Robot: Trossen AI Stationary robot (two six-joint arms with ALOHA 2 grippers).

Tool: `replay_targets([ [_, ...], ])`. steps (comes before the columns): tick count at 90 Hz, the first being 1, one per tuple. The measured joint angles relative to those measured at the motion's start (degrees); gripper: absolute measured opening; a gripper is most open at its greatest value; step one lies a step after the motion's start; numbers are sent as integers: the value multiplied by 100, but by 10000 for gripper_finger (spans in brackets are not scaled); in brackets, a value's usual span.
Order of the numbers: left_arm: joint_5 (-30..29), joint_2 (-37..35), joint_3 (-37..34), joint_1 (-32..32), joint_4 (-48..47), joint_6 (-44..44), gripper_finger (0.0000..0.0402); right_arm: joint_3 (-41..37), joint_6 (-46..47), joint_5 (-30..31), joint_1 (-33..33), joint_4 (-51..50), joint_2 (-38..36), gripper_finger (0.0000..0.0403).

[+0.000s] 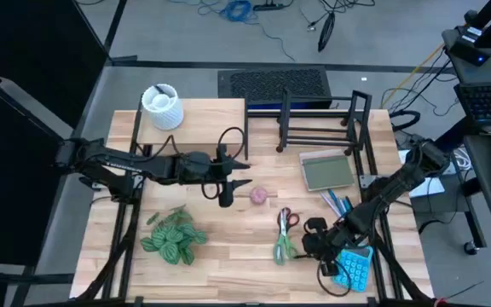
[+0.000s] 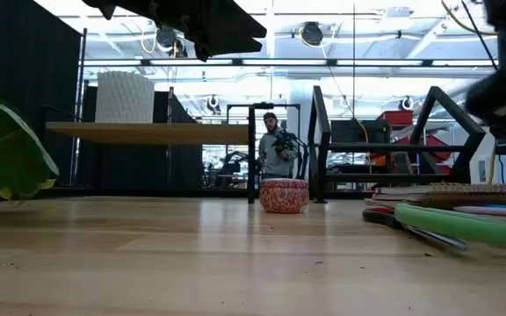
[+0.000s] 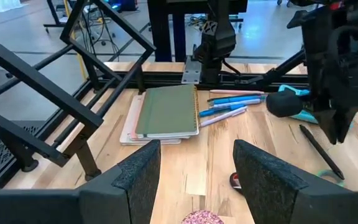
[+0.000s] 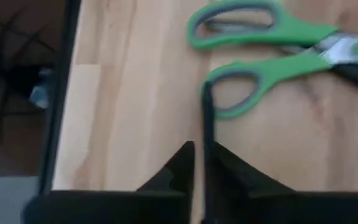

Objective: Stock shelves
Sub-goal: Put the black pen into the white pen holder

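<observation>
A small pink speckled pot [image 1: 258,195] stands on the table in front of the shelves: a pale-wood riser [image 1: 207,119] carrying a white vase [image 1: 162,107], and a black wire rack [image 1: 322,124] to its right. My left gripper [image 1: 244,174] hovers open above the table, just left of the pot, whose top shows low between the fingers [image 3: 201,218]. Near the front right, my right gripper [image 1: 311,241] is over a thin black pen [image 4: 207,118], beside green-handled scissors [image 4: 260,56]. My right gripper does not yet hold the thin black pen [image 4: 206,146] beneath its two fingertips. The pen runs along the fingers, not across them. One end reaches the lower loop of the green scissors' handle [image 4: 229,93]. The pen rests on the table.
A green notebook [image 1: 326,170] and several pens [image 1: 335,203] lie right of centre. A blue calculator [image 1: 354,266] is at the front right, and a leafy plant [image 1: 173,237] at the front left. A person [image 2: 275,149] stands far behind the table.
</observation>
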Motion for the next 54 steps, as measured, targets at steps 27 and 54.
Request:
replay_targets([
  [27, 0, 0, 0, 0, -23, 0, 190, -22, 10, 961, 231, 132, 326, 176],
  [54, 0, 0, 0, 0, -28, 0, 190, -22, 16, 971, 272, 438, 995, 175],
])
